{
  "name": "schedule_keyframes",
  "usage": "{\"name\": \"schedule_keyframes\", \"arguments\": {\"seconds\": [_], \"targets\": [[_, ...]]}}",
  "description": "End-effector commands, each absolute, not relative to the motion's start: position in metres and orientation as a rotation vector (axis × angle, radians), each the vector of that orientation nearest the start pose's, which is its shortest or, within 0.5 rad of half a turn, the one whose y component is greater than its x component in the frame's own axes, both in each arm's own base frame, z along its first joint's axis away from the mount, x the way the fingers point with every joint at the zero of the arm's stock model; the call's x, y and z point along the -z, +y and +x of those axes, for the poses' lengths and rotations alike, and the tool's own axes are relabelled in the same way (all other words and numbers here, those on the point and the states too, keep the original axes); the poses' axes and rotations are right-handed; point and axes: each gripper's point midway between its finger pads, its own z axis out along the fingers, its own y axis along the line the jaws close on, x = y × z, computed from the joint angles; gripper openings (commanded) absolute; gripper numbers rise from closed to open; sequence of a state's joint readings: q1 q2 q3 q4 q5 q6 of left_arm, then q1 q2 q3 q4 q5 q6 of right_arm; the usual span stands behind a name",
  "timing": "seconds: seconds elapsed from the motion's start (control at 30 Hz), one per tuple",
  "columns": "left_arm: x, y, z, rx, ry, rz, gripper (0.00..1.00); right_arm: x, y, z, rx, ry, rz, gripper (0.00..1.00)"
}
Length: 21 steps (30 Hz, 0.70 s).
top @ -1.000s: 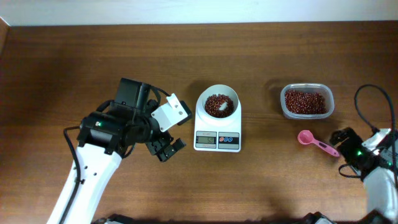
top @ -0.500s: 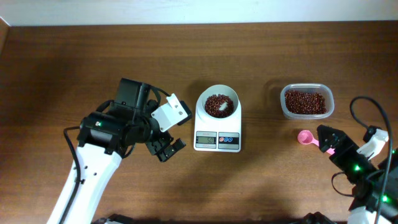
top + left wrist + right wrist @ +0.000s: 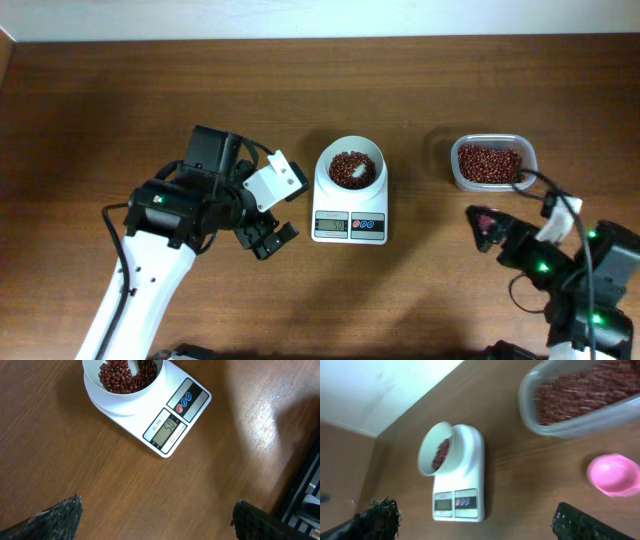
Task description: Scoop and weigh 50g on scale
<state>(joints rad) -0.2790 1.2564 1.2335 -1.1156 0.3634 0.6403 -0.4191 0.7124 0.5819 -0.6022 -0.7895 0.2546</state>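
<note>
The small white digital kitchen scale [image 3: 349, 225] stands mid-way across the brown wooden tabletop [image 3: 120, 100]. Its round white bowl [image 3: 351, 141] holds a heap of dark red-brown beans [image 3: 345, 162]. In the left wrist view its grey display [image 3: 170, 430] seems to read fifty, though the digits are small and tilted.

If so, the weighing looks done, and the job is to leave that reading undisturbed. The right end effector [image 3: 488, 228], fingers spread wide and holding nothing, hangs over the pink plastic scoop [image 3: 614, 474]. In its own view the scoop lies off to the right rather than between the fingers. It should stay high, away from the scale's platform and from the clear rectangular plastic tub [image 3: 493, 139] of spare beans. If a grasp is needed, it should first centre on the handle, which is hidden here. The left end effector [image 3: 268, 238], also spread and empty, sits just left of the scale and should keep off it.

A second ago the right arm was at the tabletop's right edge, with the scoop lying in plain sight. It has since swept left and now covers most of the scoop from above. The left arm, scale, bowl and tub have not shifted.
</note>
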Motion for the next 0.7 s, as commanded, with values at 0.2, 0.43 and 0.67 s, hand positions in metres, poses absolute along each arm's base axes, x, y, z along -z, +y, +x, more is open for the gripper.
{"name": "schedule_keyframes", "arguments": {"seconds": [0.2,0.43,0.67], "targets": [[-0.214,-0.138,0.255,0.373,2.271,1.274,0.99,-0.195,0.085,0.245,-0.860,2.147,-0.022,0.99],[-0.214,-0.138,0.255,0.373,2.271,1.274,0.99,-0.203,0.107,0.242,-0.901,2.118,-0.137,0.99],[-0.214,-0.138,0.255,0.373,2.271,1.274,0.99,-0.193,0.107,0.246,-0.913,2.160,-0.117,0.99]]}}
